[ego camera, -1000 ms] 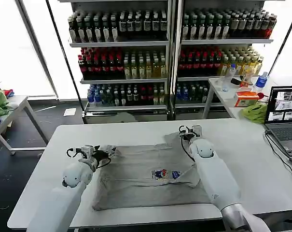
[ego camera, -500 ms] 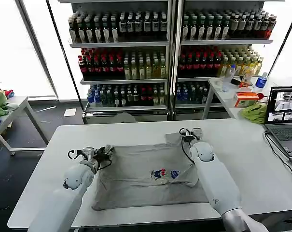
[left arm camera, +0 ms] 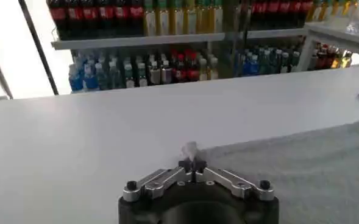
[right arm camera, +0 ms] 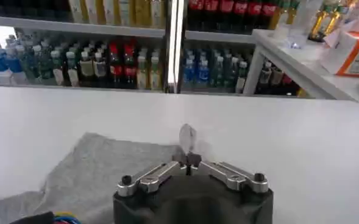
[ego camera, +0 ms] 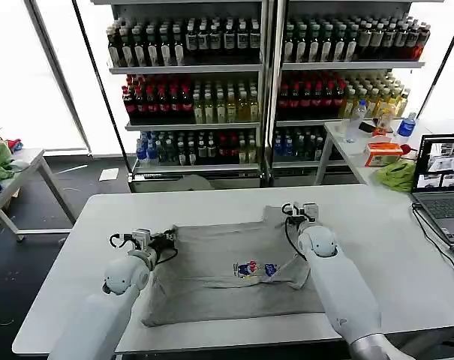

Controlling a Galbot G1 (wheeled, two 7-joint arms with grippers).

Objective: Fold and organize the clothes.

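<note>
White table [ego camera: 211, 202] (drink shelves [ego camera: 264, 82] behind) — grey shirt [ego camera: 219, 281] spread flat.

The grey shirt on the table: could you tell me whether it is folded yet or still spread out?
Mostly spread. The grey shirt lies flat across the table, logo up, creased at mid-body; left gripper and right gripper pinch its far corners.

surface: white bench [ego camera: 211, 201] | on it: light grey shirt [ego camera: 219, 289] spread flat near the front edge, logo up | right end: open laptop [ego camera: 443, 184], cable [ego camera: 434, 232] trailing
</note>
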